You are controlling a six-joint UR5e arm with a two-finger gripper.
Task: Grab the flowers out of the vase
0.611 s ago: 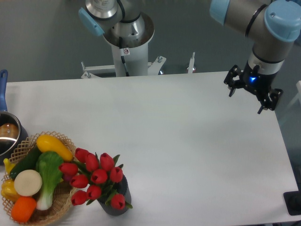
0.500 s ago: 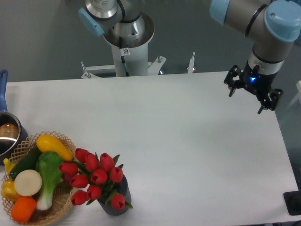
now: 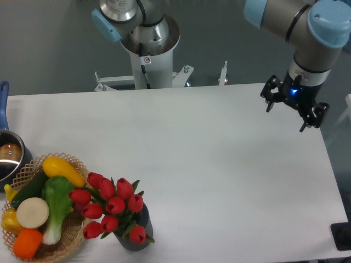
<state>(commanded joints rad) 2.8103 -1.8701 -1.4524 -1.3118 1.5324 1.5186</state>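
The flowers (image 3: pixel 112 210), a bunch of red tulips with green leaves, stand in the vase (image 3: pixel 137 236), a small dark grey cylinder near the table's front left edge. My gripper (image 3: pixel 287 115) hangs far away over the table's back right corner. Its two black fingers are spread wide apart with nothing between them. The tulip heads hide most of the vase.
A wicker basket (image 3: pixel 66 249) with colourful vegetables sits just left of the vase, touching the tulips. A steel pot (image 3: pixel 8 156) with a blue handle is at the left edge. The arm's base column (image 3: pixel 148 55) stands behind the table's back edge.
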